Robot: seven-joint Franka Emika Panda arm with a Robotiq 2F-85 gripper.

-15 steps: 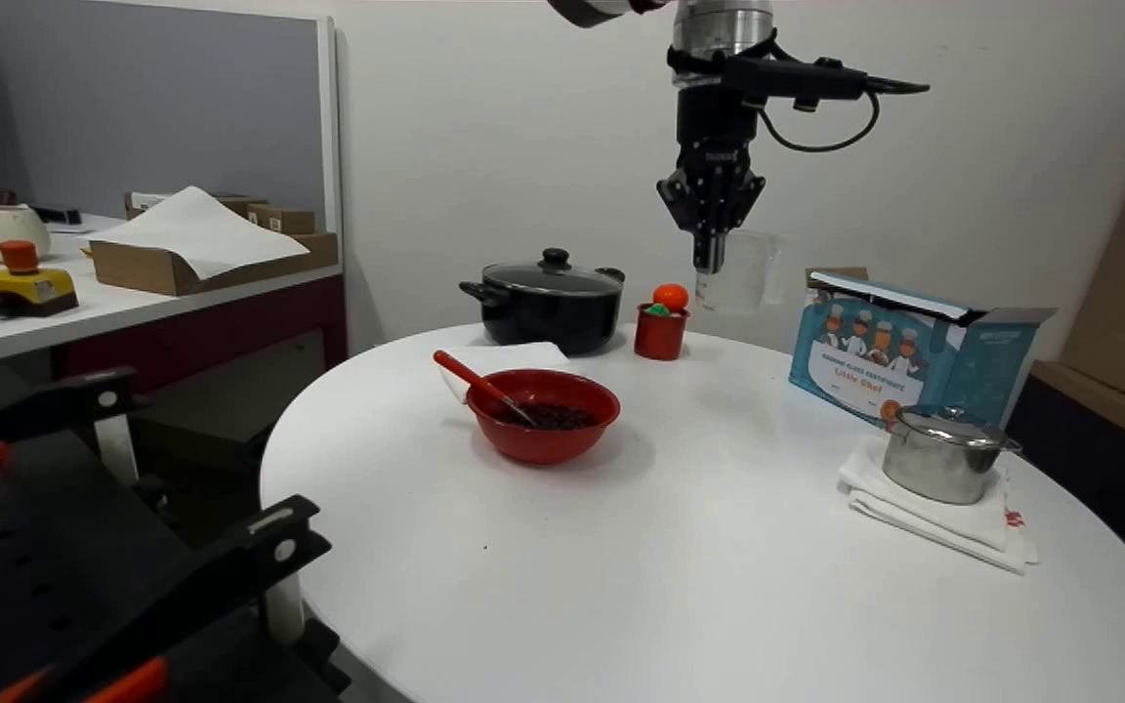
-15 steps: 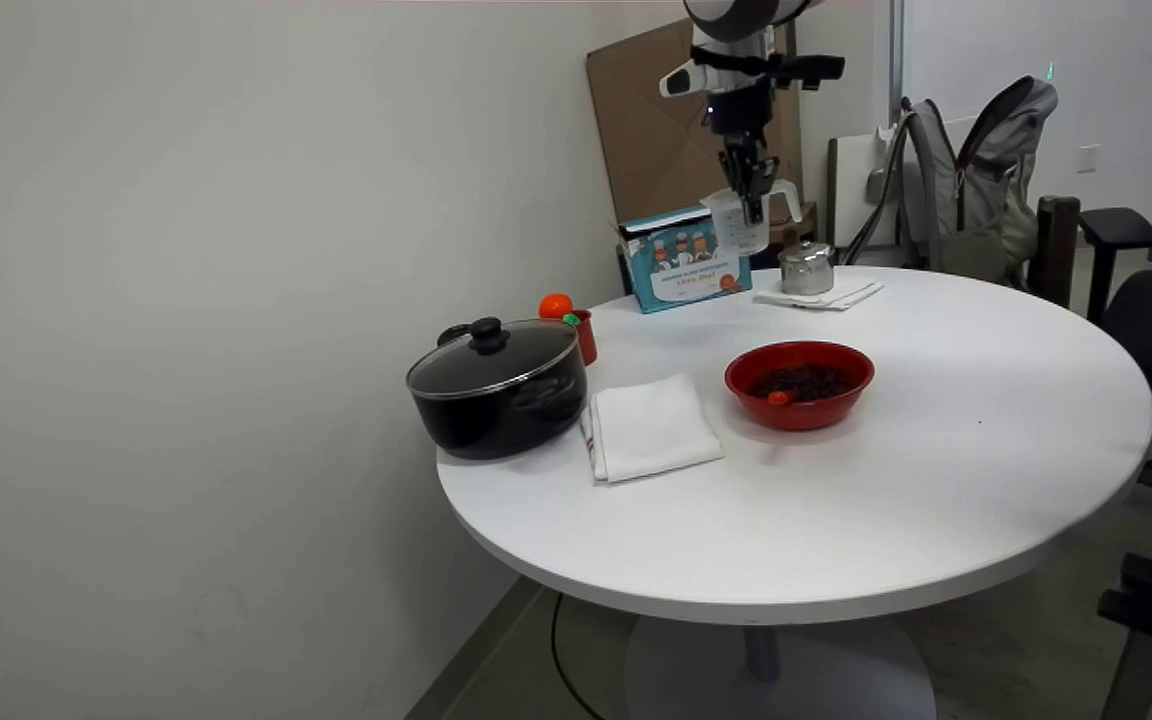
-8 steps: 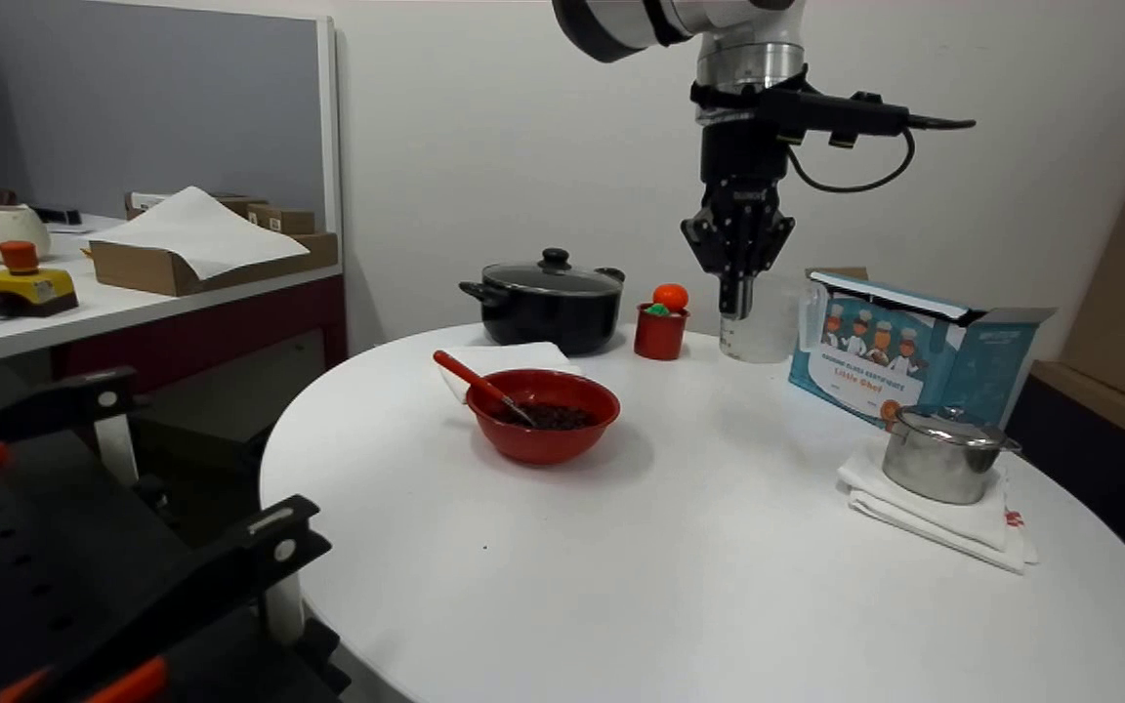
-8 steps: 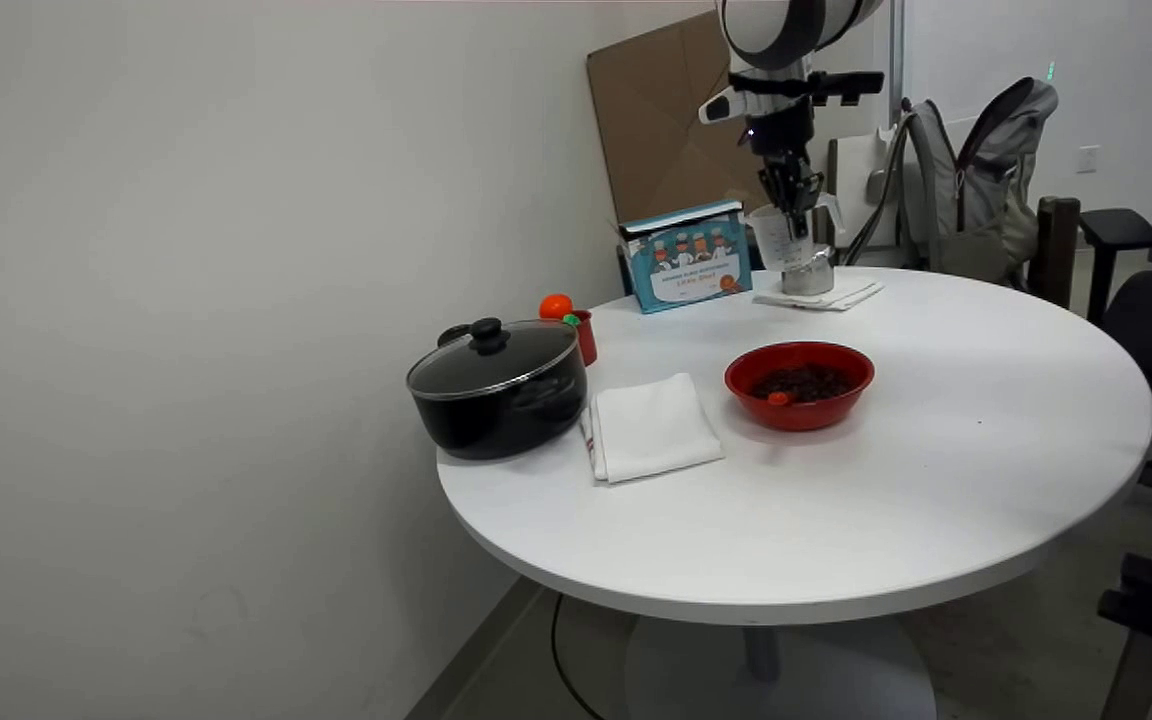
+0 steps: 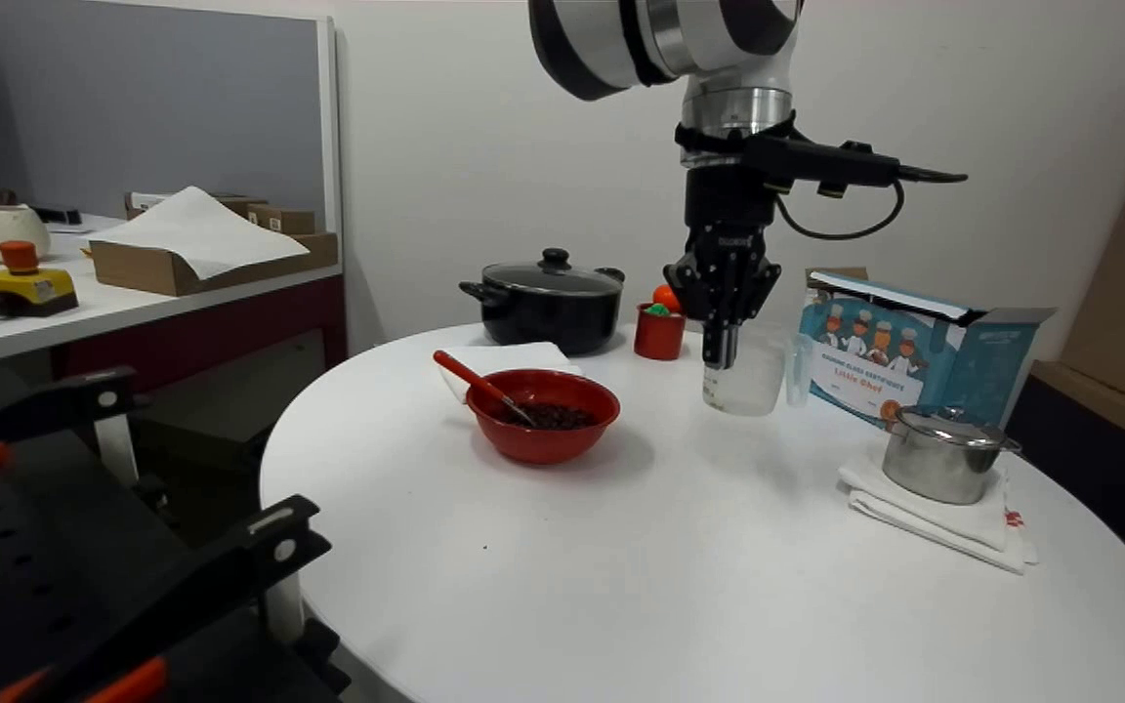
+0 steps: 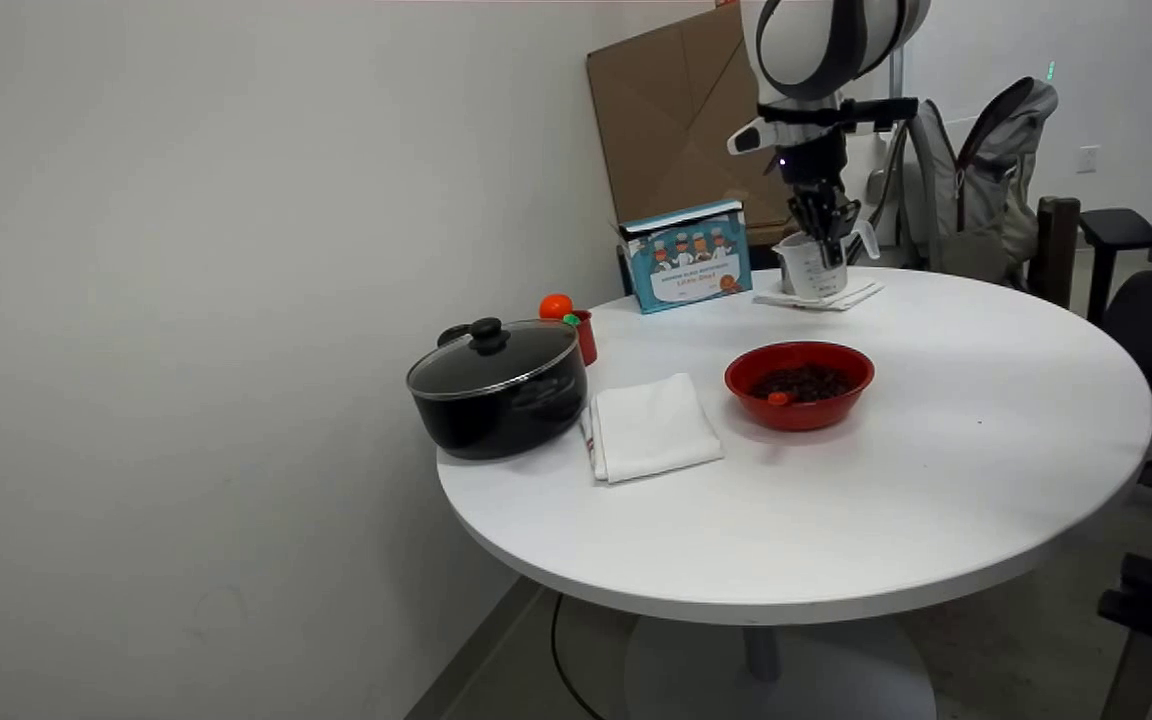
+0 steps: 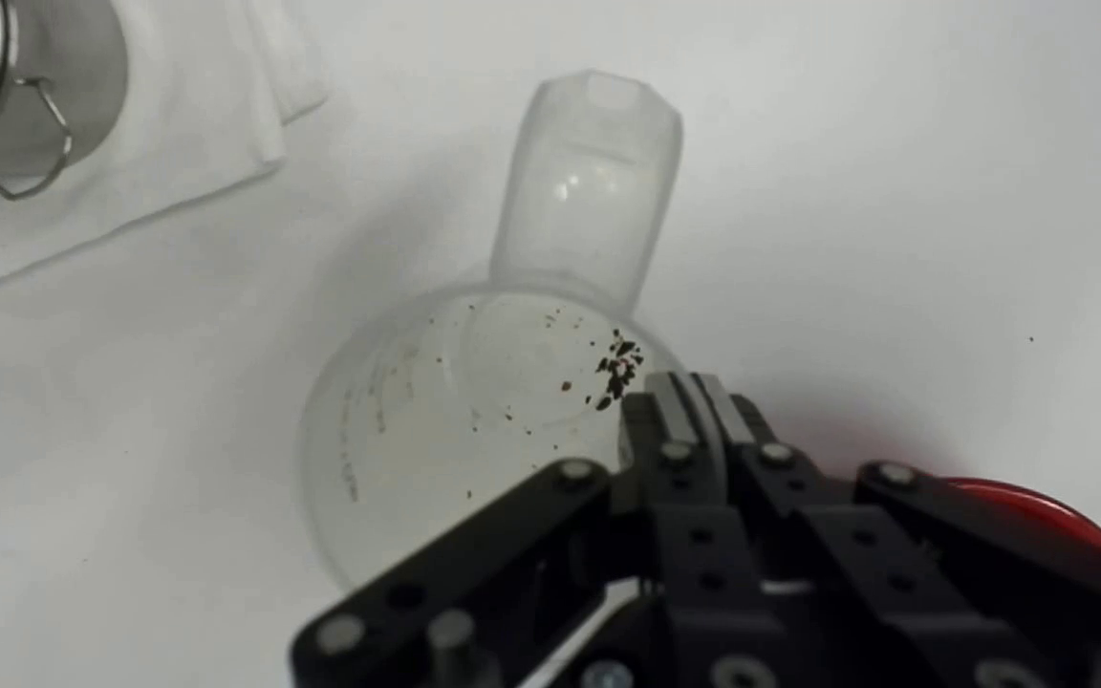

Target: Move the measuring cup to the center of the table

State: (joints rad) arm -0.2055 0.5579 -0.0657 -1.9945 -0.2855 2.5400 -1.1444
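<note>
Pale wall (image 5: 484,146) behind; round white table (image 5: 621,596) across the lower frame in an exterior view; gripper (image 5: 720,353) at upper right of centre; measuring cup (image 5: 754,383) just right of its tips and touching them, see-through, close to upright, handle turned to the right; whether its base meets the tabletop, cannot tell. Red bowl (image 5: 543,445) with a spoon (image 5: 471,374) left of the measuring cup; black pot (image 5: 548,314) and small red cup (image 5: 658,338) farther back, left; blue box (image 5: 865,356) beyond the handle; steel pot (image 5: 938,469) on a folded cloth (image 5: 919,516), lower right.

In an exterior view with a grey backpack (image 6: 991,195) at upper right, measuring cup and gripper sit right of centre, high in the frame; measuring cup overlaps the steel pot and hides most of it; red bowl directly below; second folded cloth (image 6: 651,428) near mid-frame.

Wrist view: fingers (image 7: 673,413) at lower right of centre, drawn together on the measuring cup's wall, its rim running between them; mouth to their left, handle toward top centre; dark specks (image 7: 617,368) inside, close to the fingertips; steel pot in the upper left corner; red bowl at lower right, partly covered by the gripper.
</note>
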